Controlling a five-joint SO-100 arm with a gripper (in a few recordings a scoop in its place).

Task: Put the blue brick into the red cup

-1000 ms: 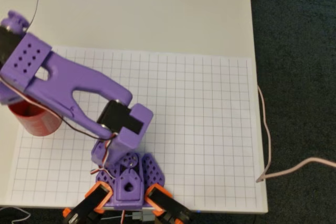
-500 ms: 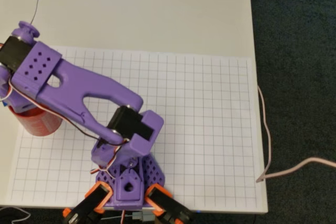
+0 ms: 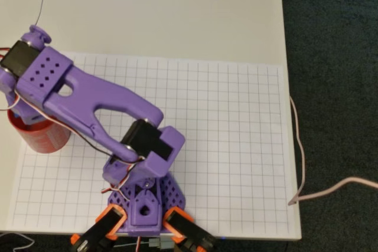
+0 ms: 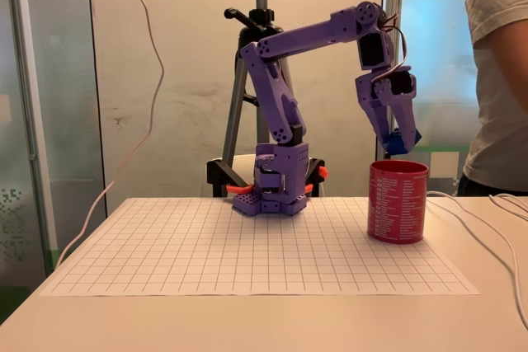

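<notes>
Soft, even indoor light falls on my worktop point(image 3: 177, 22); shadows under my arm point(image 3: 100, 95) are faint; the overhead view is slightly blurred and grainy; the fixed view is sharper, with bright glass behind

Hidden / cut off
Overhead: purple arm point(image 3: 88, 98) covers part of red cup point(image 3: 40, 137). Fixed view: person point(image 4: 499, 72) cropped at right edge, blue brick point(image 4: 402, 143) partly behind jaws.

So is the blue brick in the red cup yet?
Not yet. In the fixed view the blue brick is held in the gripper, just above the rim of the upright red cup.
</notes>
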